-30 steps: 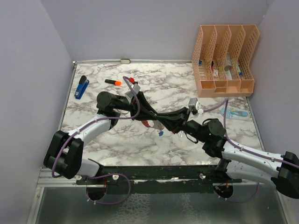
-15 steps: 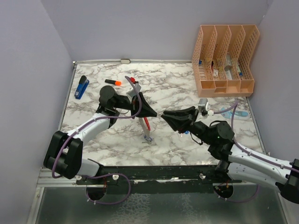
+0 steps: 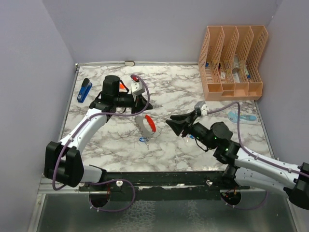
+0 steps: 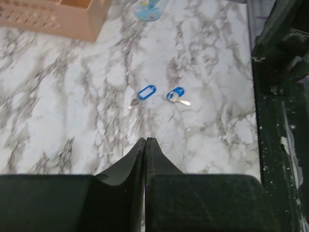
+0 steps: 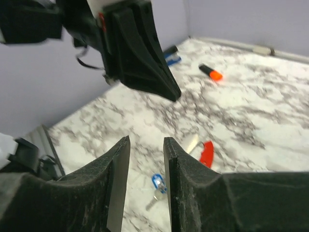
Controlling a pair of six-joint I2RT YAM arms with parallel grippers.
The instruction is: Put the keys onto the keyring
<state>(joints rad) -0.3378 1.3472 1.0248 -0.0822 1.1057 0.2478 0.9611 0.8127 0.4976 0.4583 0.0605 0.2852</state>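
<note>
Barely started imo: keyring (image 3: 151,124) lies on the bench (image 3: 178,92), one key on it at its 6 o'clock, the others loose. The left hand (image 4: 146,142) is clenched on nothing, the right hand (image 5: 146,145) is released.

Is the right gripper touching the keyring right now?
Apart. The top external view shows a strip of bare tabletop between the right gripper and the keyring.

Lab test booth: plain walls (image 3: 145,29) enclosing a marble tabletop (image 3: 178,92).
</note>
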